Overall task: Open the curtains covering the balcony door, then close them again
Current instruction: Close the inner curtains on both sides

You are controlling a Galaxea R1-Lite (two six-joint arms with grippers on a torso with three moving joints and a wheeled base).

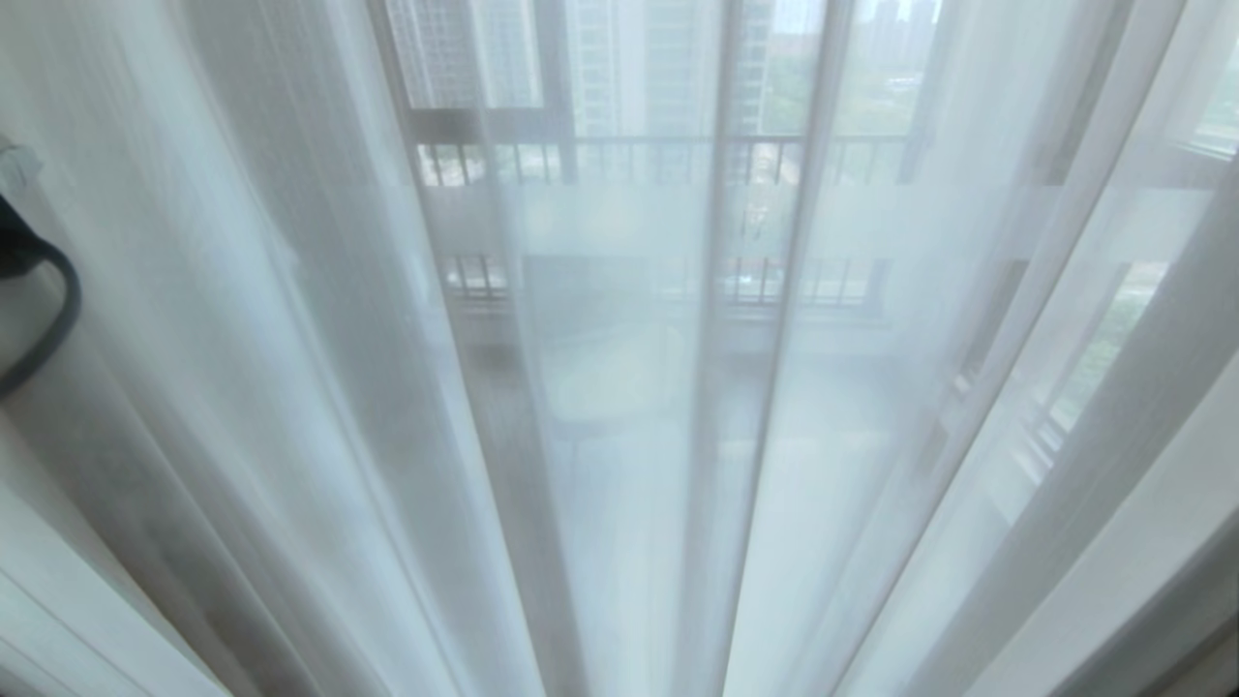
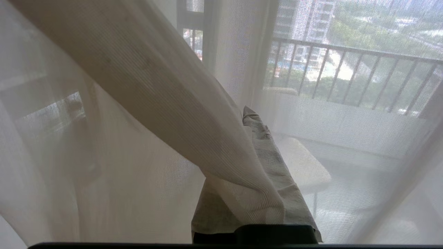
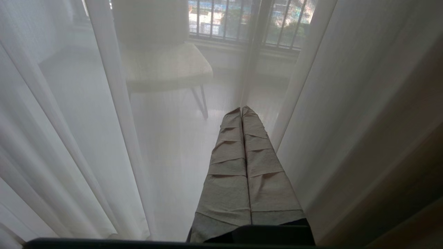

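White see-through curtains (image 1: 290, 339) hang across the whole head view. Behind them the balcony door (image 1: 619, 223) shows faintly, with its frosted band and dark frame. In the left wrist view my left gripper (image 2: 243, 117), its fingers wrapped in grey cloth, is shut on a bunched fold of the sheer curtain (image 2: 166, 90). The fold runs taut from the fingers up and away and hides one finger. My right gripper (image 3: 241, 109) is shut with nothing between its fingers, close in front of the sheer (image 3: 104, 138). Neither gripper shows in the head view.
Part of my left arm and its black cable (image 1: 39, 290) sit at the head view's far left edge. Beyond the glass stand a pale chair (image 3: 162, 65) and a barred railing (image 2: 346, 65). A denser, darker curtain fold (image 3: 408, 180) hangs beside my right gripper.
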